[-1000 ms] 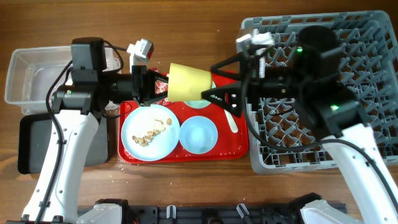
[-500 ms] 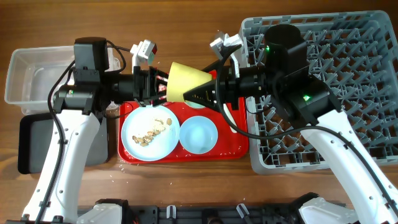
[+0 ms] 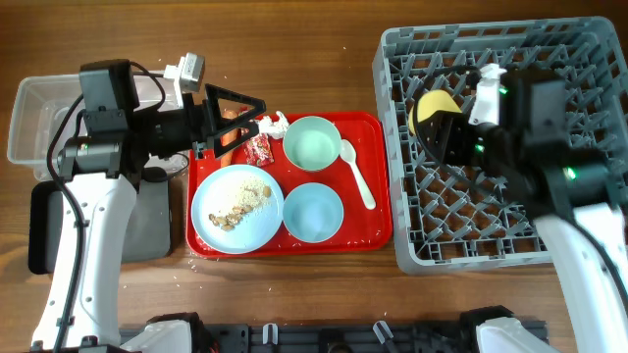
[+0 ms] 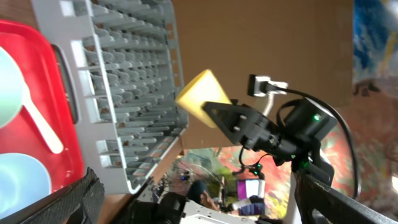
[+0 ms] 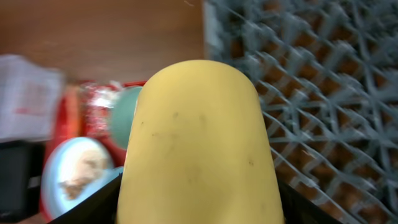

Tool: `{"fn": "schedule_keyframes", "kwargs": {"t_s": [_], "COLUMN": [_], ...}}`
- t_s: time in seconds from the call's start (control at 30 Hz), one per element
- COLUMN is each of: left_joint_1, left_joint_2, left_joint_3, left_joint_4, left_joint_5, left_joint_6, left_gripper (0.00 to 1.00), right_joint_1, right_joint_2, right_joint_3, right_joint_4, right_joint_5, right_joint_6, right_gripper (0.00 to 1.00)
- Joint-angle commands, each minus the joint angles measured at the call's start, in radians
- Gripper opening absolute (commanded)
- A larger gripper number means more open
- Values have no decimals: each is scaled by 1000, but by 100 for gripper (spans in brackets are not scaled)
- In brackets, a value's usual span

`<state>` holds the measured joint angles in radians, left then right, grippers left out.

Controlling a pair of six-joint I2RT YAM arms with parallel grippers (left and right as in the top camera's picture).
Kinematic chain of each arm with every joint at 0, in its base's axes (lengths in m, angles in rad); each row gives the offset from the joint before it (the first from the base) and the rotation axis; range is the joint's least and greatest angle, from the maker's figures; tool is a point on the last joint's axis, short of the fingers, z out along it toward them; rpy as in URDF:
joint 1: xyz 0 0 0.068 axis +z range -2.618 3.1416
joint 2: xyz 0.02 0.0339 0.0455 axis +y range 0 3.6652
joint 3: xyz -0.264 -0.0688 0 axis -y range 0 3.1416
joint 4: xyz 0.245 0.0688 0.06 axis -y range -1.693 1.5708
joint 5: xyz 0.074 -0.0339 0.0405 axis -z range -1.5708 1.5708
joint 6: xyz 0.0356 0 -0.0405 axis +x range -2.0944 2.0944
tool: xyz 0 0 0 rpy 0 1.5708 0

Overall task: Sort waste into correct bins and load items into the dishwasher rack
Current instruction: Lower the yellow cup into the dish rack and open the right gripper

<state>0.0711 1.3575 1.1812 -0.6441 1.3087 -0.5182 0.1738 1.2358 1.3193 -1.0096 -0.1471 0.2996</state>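
My right gripper (image 3: 433, 120) is shut on the small yellow cup (image 3: 435, 105), held on its side above the left part of the grey dishwasher rack (image 3: 510, 235). The cup (image 5: 199, 137) fills the right wrist view. My left gripper (image 3: 257, 116) stands open and empty over the red tray's top-left corner, above the orange carrot (image 3: 228, 139), which it partly hides. Beside it lie the red wrapper (image 3: 259, 149) and the white tissue (image 3: 274, 123). On the tray sit the mint bowl (image 3: 313, 142), the blue bowl (image 3: 313, 211), the crumb-covered plate (image 3: 235, 208) and the white spoon (image 3: 357, 174).
The clear tub (image 3: 34, 123) stands at the far left with the black tray (image 3: 44, 230) just in front of it, both beside my left arm. The red serving tray (image 3: 378, 230) lies between the bins and the rack. Bare wood shows behind it.
My left gripper opened, let go of the yellow cup and drew back to the left. My right gripper closed on the cup and carried it right, over the rack.
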Motion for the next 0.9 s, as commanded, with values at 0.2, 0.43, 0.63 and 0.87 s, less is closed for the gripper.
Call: {"fn": "schedule_keyframes", "kwargs": {"t_s": [0.2,0.43,0.63,0.87], "left_joint_1": [-15,-15,-15,-15], "left_joint_2": [-181,-223,-223,-222], "left_joint_3": [10,10,10,10], "left_joint_4": [-3,-82,-83,-109], "left_joint_5": [-352,-458,-457,-457], "left_joint_6": [16,42,43,43], "left_gripper": [100,100,100,100], "right_joint_1": [0,0,0,-1], "right_joint_2": [345,397,397,397], "right_joint_3": [8,8,8,8], "right_joint_4": [-117,-201,-130,-85], "right_joint_5": [108,99,98,95], "right_joint_6": [96,96,94,85], "right_gripper": [52,76,74,71]}}
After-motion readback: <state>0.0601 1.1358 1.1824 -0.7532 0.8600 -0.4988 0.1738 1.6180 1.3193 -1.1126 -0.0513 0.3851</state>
